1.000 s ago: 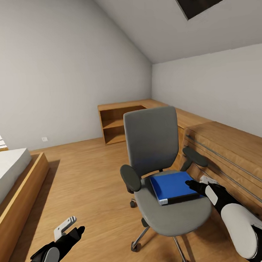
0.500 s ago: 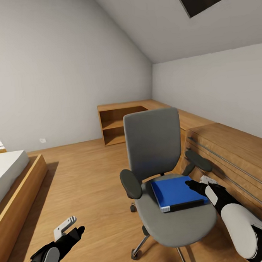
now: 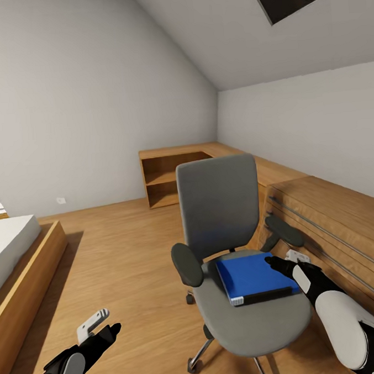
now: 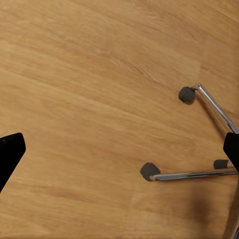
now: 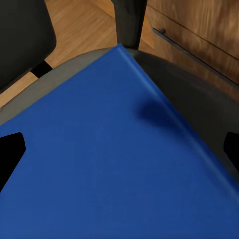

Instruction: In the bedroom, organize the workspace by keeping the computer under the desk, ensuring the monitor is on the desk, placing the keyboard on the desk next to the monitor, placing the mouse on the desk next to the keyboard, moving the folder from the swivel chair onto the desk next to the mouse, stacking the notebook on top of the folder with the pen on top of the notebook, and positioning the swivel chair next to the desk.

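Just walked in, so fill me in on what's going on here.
The robot faces the swivel chair, where the blue folder lies flat on the grey seat. Its right gripper hovers open by the folder's edge without gripping it. The left gripper hangs open over the wood floor, holding nothing.

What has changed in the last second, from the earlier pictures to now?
The view shifted slightly during the first half second, so the camera moved rather than the things. Nothing was taken hold of or let go. The right gripper still hovers open over the folder, which still lies on the chair. The left gripper stays open, low over the floor.
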Motion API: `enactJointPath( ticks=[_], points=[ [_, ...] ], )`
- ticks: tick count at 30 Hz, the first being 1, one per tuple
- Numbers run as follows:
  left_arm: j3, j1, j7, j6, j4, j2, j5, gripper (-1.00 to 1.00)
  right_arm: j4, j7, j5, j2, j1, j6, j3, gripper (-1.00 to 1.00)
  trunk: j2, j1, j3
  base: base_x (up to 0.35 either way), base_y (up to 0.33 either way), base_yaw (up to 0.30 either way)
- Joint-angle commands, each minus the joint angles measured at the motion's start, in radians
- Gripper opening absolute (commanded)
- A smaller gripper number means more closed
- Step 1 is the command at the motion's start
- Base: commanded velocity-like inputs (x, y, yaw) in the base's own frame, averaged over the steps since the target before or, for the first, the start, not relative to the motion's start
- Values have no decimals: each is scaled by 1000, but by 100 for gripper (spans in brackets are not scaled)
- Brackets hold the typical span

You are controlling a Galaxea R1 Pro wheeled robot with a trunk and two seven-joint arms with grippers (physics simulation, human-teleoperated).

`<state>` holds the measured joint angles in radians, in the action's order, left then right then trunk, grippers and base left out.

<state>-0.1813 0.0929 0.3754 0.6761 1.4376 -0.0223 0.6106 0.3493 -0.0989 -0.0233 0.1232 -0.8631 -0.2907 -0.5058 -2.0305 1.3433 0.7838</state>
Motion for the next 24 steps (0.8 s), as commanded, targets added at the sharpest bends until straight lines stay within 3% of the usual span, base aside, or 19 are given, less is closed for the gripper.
enactJointPath(
  ticks=[1,24],
  points=[
    [-1,1,8,3,1,-1,11,100,1,-5,-3,0,-1,-4,-7,100,0,0,1,3,0,0],
    [-1,1,5,3,1,-1,6,100,-5,-4,-44,-1,0,37,-6,100,0,0,1,5,-4,0]
  ],
)
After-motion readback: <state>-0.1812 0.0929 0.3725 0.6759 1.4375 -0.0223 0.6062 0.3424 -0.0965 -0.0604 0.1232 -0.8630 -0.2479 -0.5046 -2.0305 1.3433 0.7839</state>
